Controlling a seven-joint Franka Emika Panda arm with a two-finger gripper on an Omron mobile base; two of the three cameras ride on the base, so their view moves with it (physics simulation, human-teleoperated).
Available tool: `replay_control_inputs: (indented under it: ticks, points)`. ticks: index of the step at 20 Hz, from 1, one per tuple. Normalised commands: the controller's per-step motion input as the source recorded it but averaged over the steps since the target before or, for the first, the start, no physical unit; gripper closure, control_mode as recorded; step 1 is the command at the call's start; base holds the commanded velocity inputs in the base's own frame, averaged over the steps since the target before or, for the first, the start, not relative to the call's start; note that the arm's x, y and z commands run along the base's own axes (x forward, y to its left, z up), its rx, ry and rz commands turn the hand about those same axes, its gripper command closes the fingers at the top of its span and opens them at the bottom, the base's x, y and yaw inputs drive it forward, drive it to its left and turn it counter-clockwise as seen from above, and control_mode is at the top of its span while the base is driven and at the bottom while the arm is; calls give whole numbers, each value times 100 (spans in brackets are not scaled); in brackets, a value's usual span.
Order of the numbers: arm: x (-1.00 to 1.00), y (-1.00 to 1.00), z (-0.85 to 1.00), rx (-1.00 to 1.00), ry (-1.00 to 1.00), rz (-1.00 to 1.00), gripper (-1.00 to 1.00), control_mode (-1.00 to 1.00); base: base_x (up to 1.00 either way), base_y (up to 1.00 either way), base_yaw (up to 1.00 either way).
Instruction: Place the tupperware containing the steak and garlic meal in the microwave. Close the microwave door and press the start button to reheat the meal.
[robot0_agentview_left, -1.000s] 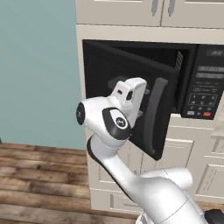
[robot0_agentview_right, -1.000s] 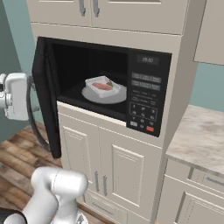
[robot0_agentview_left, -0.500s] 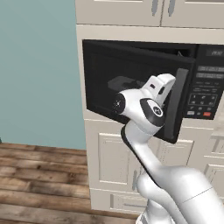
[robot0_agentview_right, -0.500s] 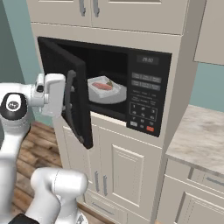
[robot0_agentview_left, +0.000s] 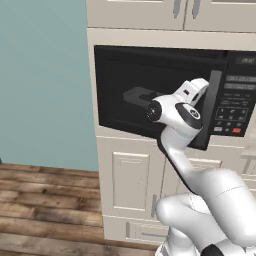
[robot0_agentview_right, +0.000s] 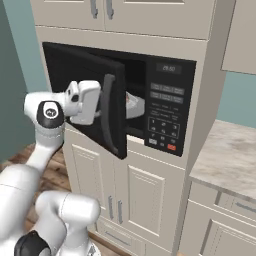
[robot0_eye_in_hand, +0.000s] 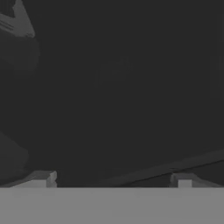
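Black glass of the microwave door (robot0_agentview_right: 87, 97) fills the left of the right base view, swung most of the way shut with the gripper (robot0_agentview_right: 92, 102) pressed flat against it, jaws spread wide and holding nothing. Just right of the door's edge, a pale sliver of the tupperware (robot0_agentview_right: 134, 106) sits inside the microwave (robot0_agentview_right: 167, 107). Most of the steak is hidden behind the door. A glancing push could slide off the handle (robot0_agentview_right: 107, 117) and leave the door unlatched, so the start button at lower right would do nothing.
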Motion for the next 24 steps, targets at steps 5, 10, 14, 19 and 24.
replay_control_inputs:
  ticks: [5,10,14,19,24]
  points:
    - [87,-5,1,0,0,0,-100,-100,0,0,0]
    - [78,0,17,0,0,0,-100,-100,0,0,0]
    - [66,0,18,0,0,0,-100,-100,0,0,0]
    - [55,-15,3,3,0,15,-100,-100,0,0,0]
    - [34,-38,0,7,0,32,-100,-100,0,0,0]
